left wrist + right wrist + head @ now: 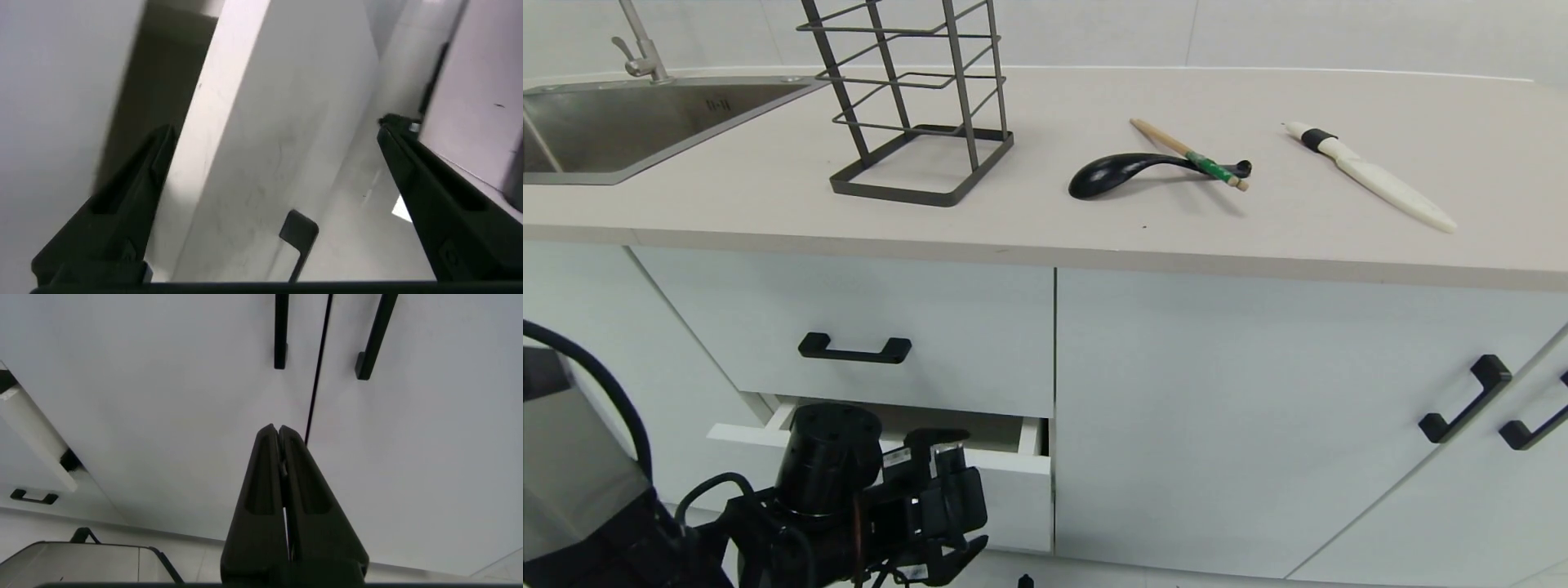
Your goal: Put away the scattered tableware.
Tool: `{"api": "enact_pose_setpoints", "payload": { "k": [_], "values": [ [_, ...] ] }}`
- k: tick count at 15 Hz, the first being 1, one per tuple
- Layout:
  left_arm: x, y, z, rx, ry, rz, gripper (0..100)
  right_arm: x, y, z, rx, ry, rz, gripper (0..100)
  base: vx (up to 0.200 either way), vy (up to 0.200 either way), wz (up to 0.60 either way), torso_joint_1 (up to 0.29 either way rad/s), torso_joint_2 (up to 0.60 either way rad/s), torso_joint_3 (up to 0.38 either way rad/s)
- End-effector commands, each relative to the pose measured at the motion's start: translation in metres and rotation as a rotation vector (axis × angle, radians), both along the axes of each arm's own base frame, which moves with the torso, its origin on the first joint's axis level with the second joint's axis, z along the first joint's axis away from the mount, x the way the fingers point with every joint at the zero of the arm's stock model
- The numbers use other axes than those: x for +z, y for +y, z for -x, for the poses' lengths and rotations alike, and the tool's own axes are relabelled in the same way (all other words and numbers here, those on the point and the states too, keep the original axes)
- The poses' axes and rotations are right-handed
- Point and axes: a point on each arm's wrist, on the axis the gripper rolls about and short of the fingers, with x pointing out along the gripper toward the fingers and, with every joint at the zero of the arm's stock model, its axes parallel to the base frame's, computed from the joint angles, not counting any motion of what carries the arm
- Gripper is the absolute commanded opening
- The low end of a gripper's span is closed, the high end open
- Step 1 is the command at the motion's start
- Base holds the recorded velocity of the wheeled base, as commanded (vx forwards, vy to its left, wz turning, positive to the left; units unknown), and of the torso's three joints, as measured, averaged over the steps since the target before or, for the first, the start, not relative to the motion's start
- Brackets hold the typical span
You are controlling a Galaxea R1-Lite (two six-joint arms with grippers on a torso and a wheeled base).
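Note:
On the counter (1029, 220) lie a black spoon (1111, 173), a pair of wooden chopsticks (1188, 153) with a green band resting across the spoon's handle, and a white knife (1380, 178) with a black band farther right. My left gripper (943, 498) is low down in front of the lower drawer (1013, 469), which stands slightly pulled out. In the left wrist view that gripper (270, 204) is open, with the white drawer front (270, 122) and its black handle (296, 233) between the fingers, apart from them. My right gripper (279, 449) is shut on nothing, facing white cabinet doors (163, 392).
A dark wire rack (915, 98) stands on the counter left of the spoon. A steel sink (629, 122) with a tap is at the far left. The upper drawer with a black handle (854, 349) is closed. Cabinet doors with black handles (1466, 400) fill the right.

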Motion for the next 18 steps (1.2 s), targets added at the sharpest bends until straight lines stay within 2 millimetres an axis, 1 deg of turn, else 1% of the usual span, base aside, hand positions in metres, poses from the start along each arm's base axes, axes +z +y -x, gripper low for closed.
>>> {"api": "enact_pose_setpoints", "payload": {
  "k": [1, 2, 4, 7, 11, 12, 13, 14, 15, 16, 18],
  "values": [
    [0.011, 0.006, 0.034, -0.127, 0.042, 0.025, 100, 0.0, 0.0, 0.0, 0.001, 0.001, 0.0, 0, 0.0, 0.0, 0.0, 0.0, 0.0, 0.0],
    [0.016, 0.012, 0.054, -0.176, 0.067, 0.018, 100, 0.0, 0.0, 0.0, 0.001, 0.001, 0.0, 0, 0.0, 0.0, 0.0, 0.0, 0.0, 0.0],
    [0.022, 0.021, 0.069, -0.198, 0.077, 0.012, 100, 0.0, 0.0, 0.0, 0.001, 0.001, 0.0, 0, 0.0, 0.0, 0.0, 0.0, 0.0, 0.0],
    [0.025, 0.032, 0.081, -0.2, 0.09, -0.002, 100, 0.0, 0.0, 0.0, 0.001, 0.001, 0.0, 0, 0.0, 0.0, 0.0, 0.0, 0.0, 0.0],
    [0.025, 0.034, 0.091, -0.236, 0.086, -0.004, 100, 0.0, 0.0, 0.0, 0.001, 0.001, 0.0, 0, 0.0, 0.0, 0.0, 0.0, 0.0, 0.0],
    [0.023, 0.038, 0.099, -0.265, 0.08, -0.011, 100, 0.0, 0.0, 0.0, 0.001, 0.001, 0.0, 0, 0.0, 0.0, 0.0, 0.0, 0.0, 0.0],
    [0.025, 0.043, 0.108, -0.298, 0.051, -0.004, 100, 0.0, 0.0, 0.0, 0.001, 0.001, 0.0, 0, 0.0, 0.0, 0.0, 0.0, 0.0, 0.0],
    [0.028, 0.045, 0.112, -0.306, 0.032, 0.009, 100, 0.0, 0.0, 0.0, 0.001, 0.001, 0.0, 0, 0.0, 0.0, 0.0, 0.0, 0.0, 0.0],
    [0.045, 0.054, 0.119, -0.295, -0.067, 0.105, 100, 0.0, 0.0, 0.0, 0.001, 0.001, 0.0, 0, 0.0, 0.0, 0.0, 0.0, 0.0, 0.0],
    [0.057, 0.059, 0.123, -0.275, -0.115, 0.171, 100, 0.0, 0.0, 0.0, 0.001, 0.001, 0.0, 0, 0.0, 0.0, 0.0, 0.0, 0.0, 0.0],
    [0.09, 0.076, 0.137, -0.201, -0.173, 0.382, 100, 0.0, 0.0, 0.0, -0.001, 0.001, 0.0, 0, 0.0, 0.0, 0.0, 0.0, 0.0, 0.0]
  ]
}}
